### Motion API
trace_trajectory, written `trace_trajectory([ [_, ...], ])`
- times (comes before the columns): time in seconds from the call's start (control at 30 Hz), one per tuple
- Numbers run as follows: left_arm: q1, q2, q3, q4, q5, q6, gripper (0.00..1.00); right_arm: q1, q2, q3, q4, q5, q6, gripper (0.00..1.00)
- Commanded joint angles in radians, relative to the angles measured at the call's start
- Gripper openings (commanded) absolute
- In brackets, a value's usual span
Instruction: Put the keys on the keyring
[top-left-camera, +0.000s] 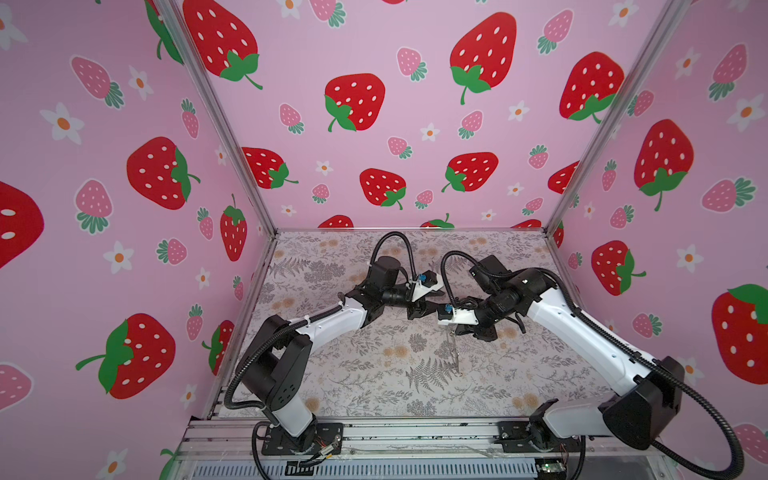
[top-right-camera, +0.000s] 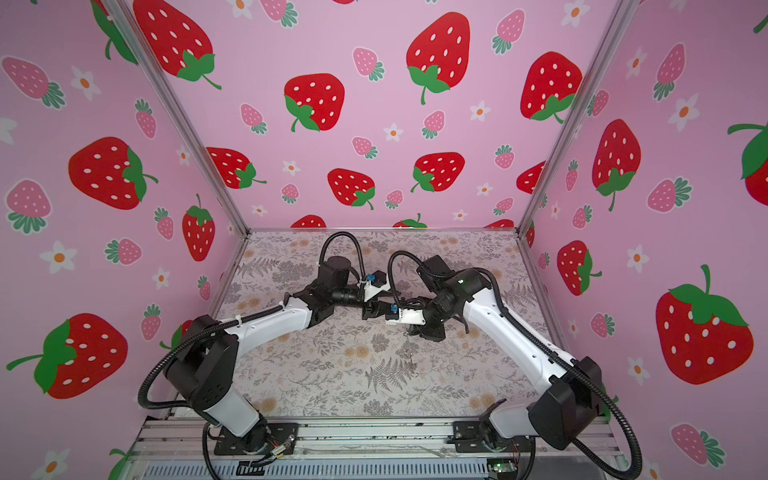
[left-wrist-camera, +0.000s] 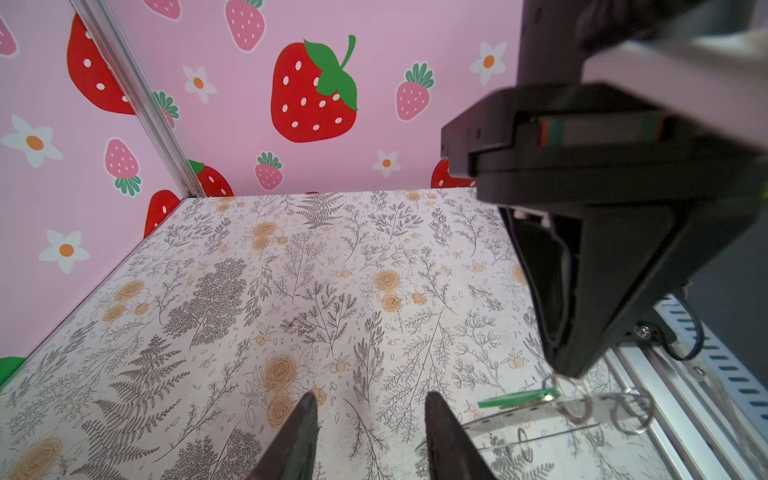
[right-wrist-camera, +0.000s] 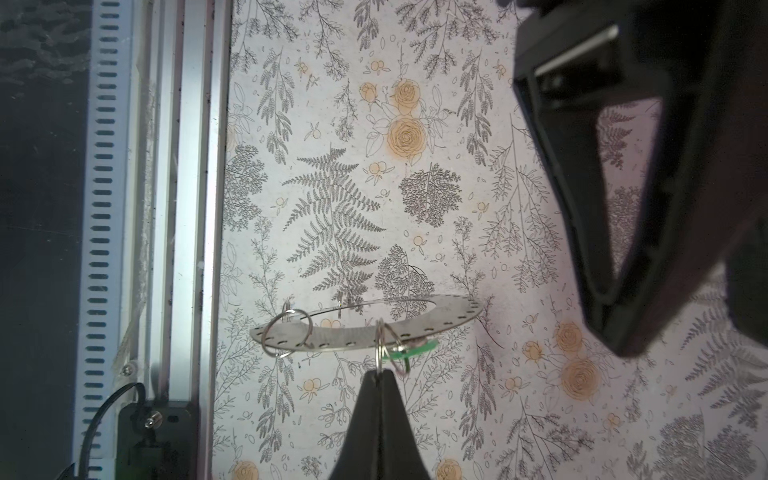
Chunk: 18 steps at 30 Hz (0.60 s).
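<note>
Above the middle of the table (top-left-camera: 353, 374), the right gripper (right-wrist-camera: 379, 376) was clamped on a wire loop (right-wrist-camera: 378, 345) of the keyring (right-wrist-camera: 415, 328), held aloft. The keys (right-wrist-camera: 411, 348) hung from that loop, seemingly already threaded. The left gripper (left-wrist-camera: 370, 432) stood parted and empty.

Worktop (top-left-camera: 357, 374): lower middle of both top views, with walls behind and at both sides and a rail (top-left-camera: 415, 432) along its near edge.
Left end effector (left-wrist-camera: 370, 405): bottom centre of the left wrist view, jaws apart with nothing between them.
Right end effector (right-wrist-camera: 379, 376): bottom centre of the right wrist view, pinching a wire loop (right-wrist-camera: 388, 345).
Keyring (right-wrist-camera: 365, 328): hangs from that loop, right of the left end effector's fingers in the left wrist view.
Keys (right-wrist-camera: 411, 348): at the keyring's rim, just beside the pinched loop.
</note>
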Motion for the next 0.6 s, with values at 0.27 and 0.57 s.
trace_trajectory([
  [0.27, -0.036, -0.162, -0.058, -0.150, -0.044, 0.183, 0.44, 0.007, -0.153, -0.055, 0.149, 0.049, -0.115, 0.00],
  [0.57, -0.034, -0.142, 0.006, -0.190, -0.148, 0.388, 0.44, 0.030, -0.124, -0.028, 0.019, -0.031, -0.220, 0.00],
])
